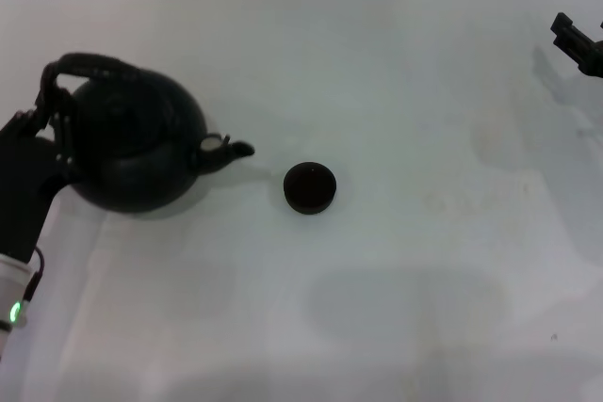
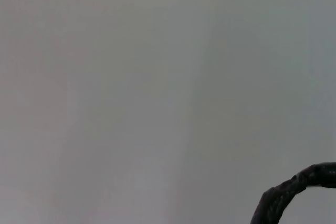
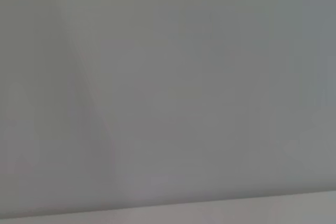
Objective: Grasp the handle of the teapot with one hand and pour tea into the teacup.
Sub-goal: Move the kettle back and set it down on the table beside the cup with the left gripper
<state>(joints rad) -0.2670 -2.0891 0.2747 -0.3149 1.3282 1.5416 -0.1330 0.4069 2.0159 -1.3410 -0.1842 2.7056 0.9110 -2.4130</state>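
Teapot [image 1: 137, 152]: matte black throughout, body and lid alike; spout end reads slightly paler than the body. Handle [image 1: 89, 65]: black, with a rough, mottled texture, seen also in the left wrist view [image 2: 294, 187] as a dark speckled strap against plain grey. Teacup [image 1: 310, 187]: dark brown-black, uniform, unpatterned. Tabletop [image 1: 405, 72]: white to pale grey, plain, with soft grey shadows and faint smudges. Left gripper [image 1: 47, 120]: black housing, with a white section lower down the arm bearing a small green light. Right gripper [image 1: 577, 42]: black.
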